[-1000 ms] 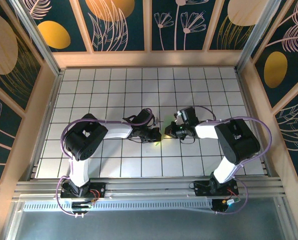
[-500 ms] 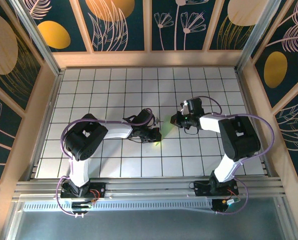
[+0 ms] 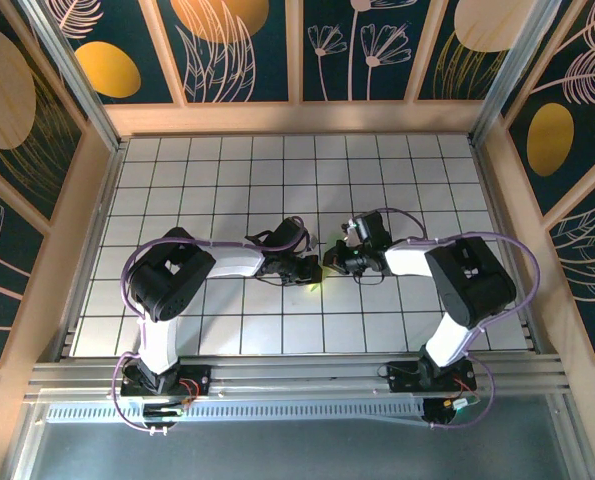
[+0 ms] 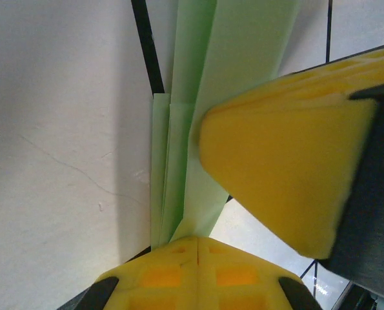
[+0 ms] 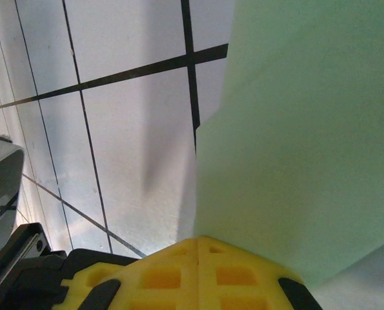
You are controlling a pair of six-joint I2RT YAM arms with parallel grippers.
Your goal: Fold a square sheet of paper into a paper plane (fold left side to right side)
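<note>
The pale green sheet of paper (image 4: 243,58) lies on the tiled floor, folded into long narrow layers with a stepped end. My left gripper (image 4: 198,240) is shut, and its yellow tip rests on the near end of the paper. A yellow finger (image 4: 282,174) of the right gripper sits on the paper just beside it. In the right wrist view the paper (image 5: 308,142) spreads to the right, with my right gripper (image 5: 198,240) shut at its edge. From above, the left gripper (image 3: 315,268) and right gripper (image 3: 329,263) meet at mid-table, and a sliver of paper (image 3: 315,286) shows below them.
The white tiled table (image 3: 217,180) is walled by wooden panels (image 3: 297,118) at the back and on both sides. Both arm bases stand on the rail (image 3: 297,375) at the near edge. A dark part of the left arm (image 5: 11,194) lies close to my right gripper.
The right gripper swung away toward the back right, then came back down beside the left gripper onto the paper. The left gripper has stayed in place.
</note>
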